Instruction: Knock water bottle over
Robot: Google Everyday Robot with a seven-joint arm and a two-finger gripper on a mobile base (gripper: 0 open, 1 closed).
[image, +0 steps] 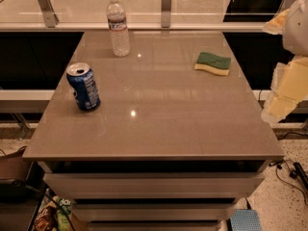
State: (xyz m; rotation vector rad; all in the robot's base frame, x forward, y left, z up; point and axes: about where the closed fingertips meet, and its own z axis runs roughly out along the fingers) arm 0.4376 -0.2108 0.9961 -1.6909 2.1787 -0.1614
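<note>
While the grey tabletop (159,114) spreads wide below me, my gripper (288,83) hangs just off its right edge, and it is open. The water bottle (118,27) stands upright, its long axis vertical, near the far left corner, so it lies well apart from my gripper, off to the left and farther back. I judge a leftward sweep toward it would stay behind the blue soda can (83,86) but pass close to the green-and-yellow sponge (212,63).
</note>
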